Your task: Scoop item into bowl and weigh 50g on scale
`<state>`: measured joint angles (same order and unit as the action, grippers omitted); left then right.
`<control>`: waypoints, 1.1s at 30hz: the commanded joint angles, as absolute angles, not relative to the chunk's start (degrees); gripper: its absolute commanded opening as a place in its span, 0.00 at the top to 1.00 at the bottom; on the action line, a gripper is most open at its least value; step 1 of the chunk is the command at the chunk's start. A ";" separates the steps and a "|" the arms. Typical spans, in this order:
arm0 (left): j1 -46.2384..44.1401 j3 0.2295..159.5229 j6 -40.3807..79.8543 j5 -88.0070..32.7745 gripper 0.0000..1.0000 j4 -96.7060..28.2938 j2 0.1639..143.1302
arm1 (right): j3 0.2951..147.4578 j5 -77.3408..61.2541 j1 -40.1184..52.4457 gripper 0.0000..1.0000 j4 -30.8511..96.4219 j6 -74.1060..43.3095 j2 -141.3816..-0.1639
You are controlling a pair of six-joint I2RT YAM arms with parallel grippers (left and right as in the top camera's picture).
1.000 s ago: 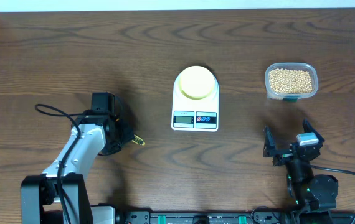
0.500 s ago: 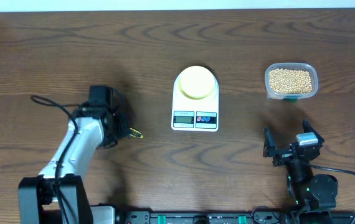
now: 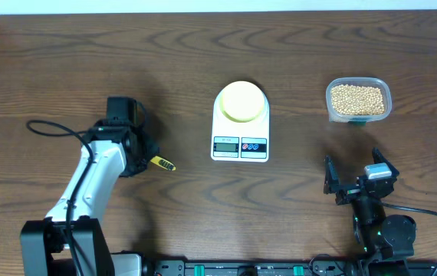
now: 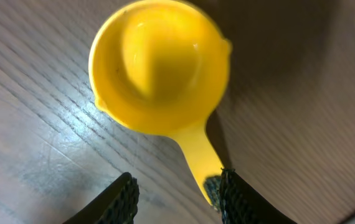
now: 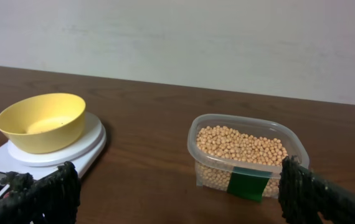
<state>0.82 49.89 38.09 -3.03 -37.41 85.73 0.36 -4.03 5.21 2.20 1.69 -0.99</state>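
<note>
Scale (image 3: 240, 147) sits mid-tabletop (image 3: 203, 46), display and both buttons on its near edge. All positions below are relative to it, from the overhead view.

- bowl (image 3: 241, 101): on the scale's round platform at the far end. Upright, pale yellow, no beans visible in it from the right wrist view.
- beans (image 3: 358, 98): well to the right of the scale, level with the platform. They are heaped in a clear container (image 3: 328, 107) with a green label on its near wall.
- scoop (image 4: 159, 68): well to the left of the scale, about level with its display. The cup is hidden under the left arm, and only the handle tip pokes out toward the scale.
- left pincer (image 4: 174, 186): jaws partly spread. The handle end lies against one finger (image 4: 227, 193), with the other finger clear of it. Can't tell whether that counts as a real pinch. The cup faces the wrist camera, with bare wood behind it.
- right pincer (image 3: 354, 175): right of the scale and nearer than it, on the near side of the container. Jaws spread wide, nothing between them.
- obstruction: the scale with the bowl on it stands squarely between the scoop and the container.
- also: the left arm's black cable (image 3: 50, 129) loops out on the side away from the scale.
</note>
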 commanded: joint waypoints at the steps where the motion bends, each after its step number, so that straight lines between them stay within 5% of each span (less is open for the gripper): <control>1: 0.82 46.61 40.80 -2.31 0.51 -34.11 85.89 | 0.32 -3.55 5.30 0.01 2.24 0.84 -0.75; 7: 0.78 46.02 33.91 -0.69 0.40 -29.89 86.11 | 0.32 -3.55 5.30 0.01 2.42 -0.40 -0.75; 33: 0.78 45.98 25.52 -0.36 0.47 -23.42 92.49 | 0.32 -3.55 5.30 0.01 2.81 -0.38 -0.75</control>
<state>0.80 46.26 26.68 -1.30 -22.70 92.16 0.36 -4.03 5.21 2.74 0.43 -0.99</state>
